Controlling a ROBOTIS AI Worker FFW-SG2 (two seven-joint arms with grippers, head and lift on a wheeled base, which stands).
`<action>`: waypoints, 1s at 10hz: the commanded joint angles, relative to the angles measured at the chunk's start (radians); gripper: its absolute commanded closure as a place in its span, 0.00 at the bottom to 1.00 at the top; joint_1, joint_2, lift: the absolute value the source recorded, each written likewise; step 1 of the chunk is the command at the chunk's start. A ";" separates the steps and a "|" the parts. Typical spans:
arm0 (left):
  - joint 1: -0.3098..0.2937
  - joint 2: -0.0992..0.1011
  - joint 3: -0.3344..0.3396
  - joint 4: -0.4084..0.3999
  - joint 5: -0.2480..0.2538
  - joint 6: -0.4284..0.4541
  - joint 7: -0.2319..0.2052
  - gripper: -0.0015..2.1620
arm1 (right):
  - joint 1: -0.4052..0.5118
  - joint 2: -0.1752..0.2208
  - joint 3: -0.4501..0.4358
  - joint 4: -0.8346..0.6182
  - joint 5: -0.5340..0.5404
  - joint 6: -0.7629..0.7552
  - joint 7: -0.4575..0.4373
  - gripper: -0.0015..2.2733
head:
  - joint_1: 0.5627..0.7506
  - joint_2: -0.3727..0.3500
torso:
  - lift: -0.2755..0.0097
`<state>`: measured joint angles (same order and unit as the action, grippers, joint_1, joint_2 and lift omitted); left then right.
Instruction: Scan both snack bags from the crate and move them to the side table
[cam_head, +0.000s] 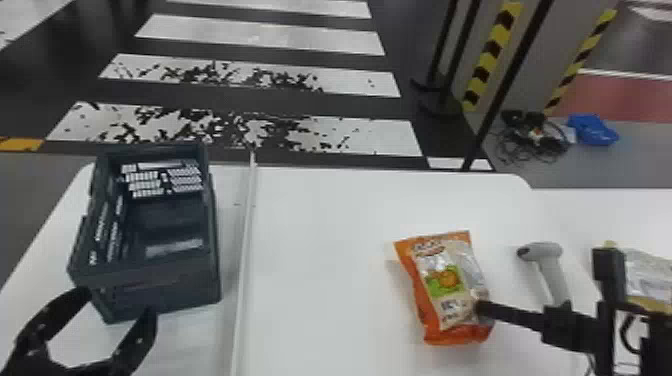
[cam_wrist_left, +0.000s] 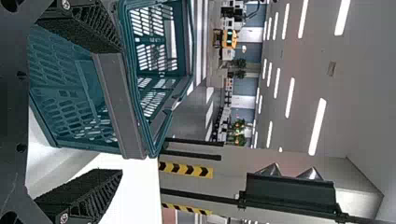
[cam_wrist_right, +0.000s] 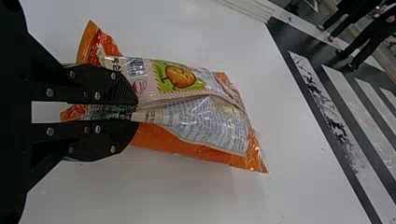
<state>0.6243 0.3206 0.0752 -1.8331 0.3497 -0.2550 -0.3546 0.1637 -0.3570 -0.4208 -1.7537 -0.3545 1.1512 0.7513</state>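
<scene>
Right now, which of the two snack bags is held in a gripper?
The orange bag, pinched in the right gripper. In the head view it is left of the scanner; the silvery bag is at the right edge.

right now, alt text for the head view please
The right gripper holds an orange snack bag at a white table, with a grey scanner and another bag farther right. At left, the open left gripper is in front of a dark crate.
</scene>
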 joint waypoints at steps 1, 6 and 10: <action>0.000 0.000 0.000 0.000 0.000 0.000 0.000 0.04 | 0.014 0.003 -0.046 -0.049 -0.026 0.005 -0.001 0.98 | 0.70 0.32 | 0.62; 0.000 -0.002 0.000 0.000 0.000 0.003 -0.001 0.04 | -0.001 0.004 -0.231 -0.119 -0.112 0.039 -0.061 0.98 | 0.70 0.25 | 0.62; 0.002 -0.003 0.000 0.000 -0.003 0.003 0.000 0.04 | -0.039 -0.003 -0.348 -0.043 -0.116 -0.182 -0.213 0.98 | 0.70 0.06 | 0.62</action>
<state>0.6247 0.3184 0.0751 -1.8331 0.3479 -0.2523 -0.3550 0.1298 -0.3595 -0.7562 -1.8152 -0.4705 1.0114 0.5396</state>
